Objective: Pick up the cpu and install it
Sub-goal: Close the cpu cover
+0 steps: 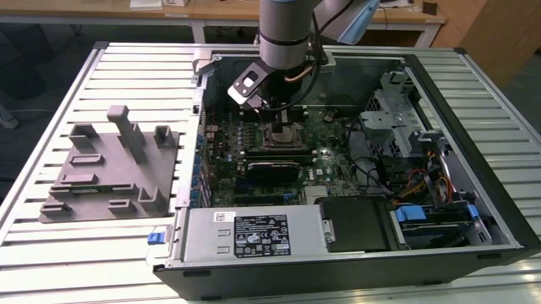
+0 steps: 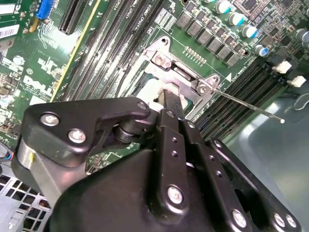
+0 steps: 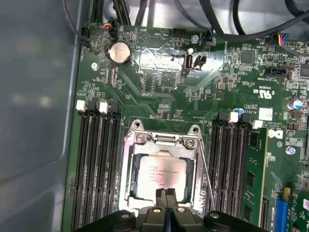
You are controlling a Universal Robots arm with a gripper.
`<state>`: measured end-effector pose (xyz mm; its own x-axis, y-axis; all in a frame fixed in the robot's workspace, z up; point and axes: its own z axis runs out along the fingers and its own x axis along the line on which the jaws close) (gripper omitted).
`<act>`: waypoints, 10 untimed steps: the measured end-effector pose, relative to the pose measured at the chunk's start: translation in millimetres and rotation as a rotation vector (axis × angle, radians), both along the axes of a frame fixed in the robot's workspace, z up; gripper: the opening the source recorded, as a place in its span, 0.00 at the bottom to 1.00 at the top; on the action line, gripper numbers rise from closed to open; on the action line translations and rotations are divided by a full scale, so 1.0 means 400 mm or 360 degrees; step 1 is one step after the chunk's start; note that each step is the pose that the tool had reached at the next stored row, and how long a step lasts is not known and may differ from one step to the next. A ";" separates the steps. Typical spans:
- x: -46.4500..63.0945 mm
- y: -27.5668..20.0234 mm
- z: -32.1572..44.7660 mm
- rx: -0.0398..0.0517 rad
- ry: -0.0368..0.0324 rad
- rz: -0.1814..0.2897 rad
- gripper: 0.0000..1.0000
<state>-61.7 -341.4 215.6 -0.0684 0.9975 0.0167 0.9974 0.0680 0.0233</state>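
Note:
The cpu (image 3: 161, 175), a silver square with a pale rim, lies flat in the motherboard socket (image 3: 131, 159), under the socket's metal frame. My gripper (image 3: 165, 194) hangs directly over the cpu's edge, its two black fingers pressed together with nothing visible between them. In the second wrist view the fingertips (image 2: 172, 100) reach down to the socket frame (image 2: 169, 65), beside a pale corner of the cpu (image 2: 153, 90). In the exterior view the gripper (image 1: 282, 119) stands just above the socket (image 1: 283, 136) inside the open computer case.
A thin metal socket lever (image 3: 206, 180) sticks out beside the frame. Memory slots (image 3: 96, 164) flank the socket on both sides. A grey moulded tray (image 1: 110, 168) sits on the slatted table at the exterior view's left. Case walls, a power supply (image 1: 253, 234) and drive bays (image 1: 431, 215) surround the board.

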 end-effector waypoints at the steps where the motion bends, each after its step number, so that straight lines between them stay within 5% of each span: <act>1: 0.000 0.000 0.000 0.0000 0.0000 0.0000 0.11; 10: 0.035 0.000 0.000 0.0000 0.0000 0.0003 0.11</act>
